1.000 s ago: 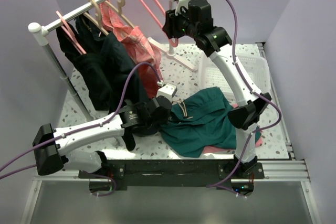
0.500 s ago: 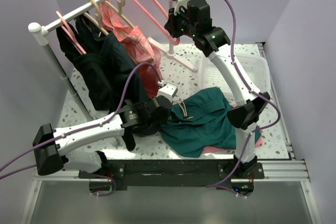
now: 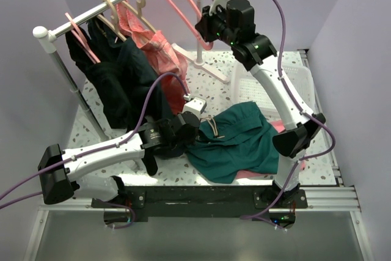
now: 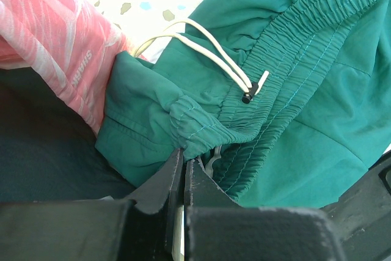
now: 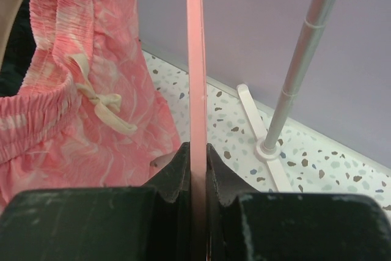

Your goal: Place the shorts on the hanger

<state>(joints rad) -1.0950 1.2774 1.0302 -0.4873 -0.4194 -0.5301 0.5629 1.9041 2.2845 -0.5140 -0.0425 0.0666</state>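
1. Now, sprawling widest, the shorts [image 3: 235,142]: heaped on the table [image 3: 208,90] between both arms, waistband leftward.
2. Up high by the rail [image 3: 91,11], the hanger [image 5: 195,59], likely for carrying down.
3. Clamped tight on its pink bar, right gripper [image 5: 197,151].
4. Pinching the gathered waistband, left gripper [image 4: 183,158], closed on fabric, seemingly for lifting.

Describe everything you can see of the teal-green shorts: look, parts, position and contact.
The shorts are dark teal-green, thin fabric, lying crumpled on the speckled table near its front right. The gathered elastic waistband carries a pale drawstring with a dark tip. The left claw is shut on a fold by the waistband. A pink cloth peeks from beneath them.
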